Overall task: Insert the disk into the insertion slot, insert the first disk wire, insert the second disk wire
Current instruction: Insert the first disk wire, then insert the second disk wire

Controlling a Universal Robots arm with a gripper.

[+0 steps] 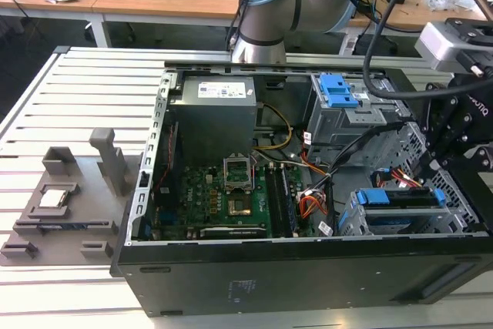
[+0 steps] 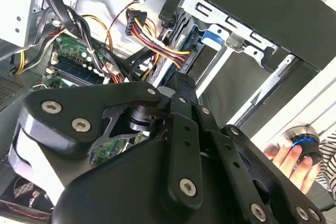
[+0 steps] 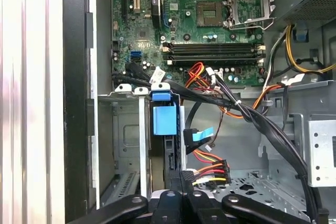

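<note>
the open computer case [image 1: 308, 275] lies on its side; at the exterior view's right the low insertion slot [image 1: 350, 225] already carries the disk [image 1: 400, 196], seated between its perforated walls; so the step in hand looks to be the first wire; the gripper [image 3: 182, 196] sits just behind the disk, claw drawn nearly closed, beside the black plug of the first disk wire [image 3: 210, 170]; seating it calls for a square, straight push; the blue-tipped second disk wire [image 3: 202, 135] hangs loose nearby.

One case [image 1: 308, 276], one motherboard [image 1: 216, 198], one insertion slot [image 1: 349, 223], one taller cage [image 1: 362, 119].
</note>
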